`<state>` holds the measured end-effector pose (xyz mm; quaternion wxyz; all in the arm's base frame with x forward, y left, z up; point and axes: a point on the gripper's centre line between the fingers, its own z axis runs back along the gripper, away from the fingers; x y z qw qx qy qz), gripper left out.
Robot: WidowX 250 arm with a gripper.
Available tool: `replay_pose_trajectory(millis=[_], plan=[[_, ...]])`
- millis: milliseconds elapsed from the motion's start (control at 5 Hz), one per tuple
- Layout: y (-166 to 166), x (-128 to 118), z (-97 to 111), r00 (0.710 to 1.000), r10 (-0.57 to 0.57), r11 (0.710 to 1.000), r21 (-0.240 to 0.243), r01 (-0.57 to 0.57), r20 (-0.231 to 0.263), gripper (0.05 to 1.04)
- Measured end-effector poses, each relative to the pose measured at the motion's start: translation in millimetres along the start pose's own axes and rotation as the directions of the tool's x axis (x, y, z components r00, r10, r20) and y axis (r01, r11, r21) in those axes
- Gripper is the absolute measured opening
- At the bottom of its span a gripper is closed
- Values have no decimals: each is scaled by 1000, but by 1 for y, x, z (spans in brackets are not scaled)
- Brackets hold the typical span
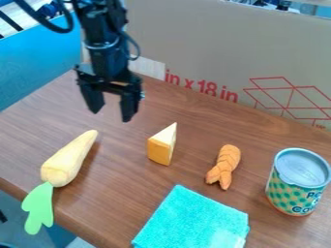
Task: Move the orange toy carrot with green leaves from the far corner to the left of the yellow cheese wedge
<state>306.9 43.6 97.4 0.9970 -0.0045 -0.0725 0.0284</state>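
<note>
The black gripper hangs open over the back left of the table, its two fingers apart with nothing between them. In front of it and to the right, a cheese wedge stands on the wood. A pale yellow carrot-like toy vegetable with green leaves lies to the front left, the leaves reaching past the table edge. Right of the wedge is an orange braided piece. A turquoise cloth lies at the front, and a can with a green dotted label stands upright at the right.
The brown wooden table has its left front edge running diagonally under the leaves. A large cardboard panel with red print rises along the back. A blue surface stands beyond the table's left side.
</note>
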Motion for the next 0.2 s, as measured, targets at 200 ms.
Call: replay_pose_trajectory(millis=[200], plan=[[-21,2,-8,997,-81,997,10,81,-15,1001]])
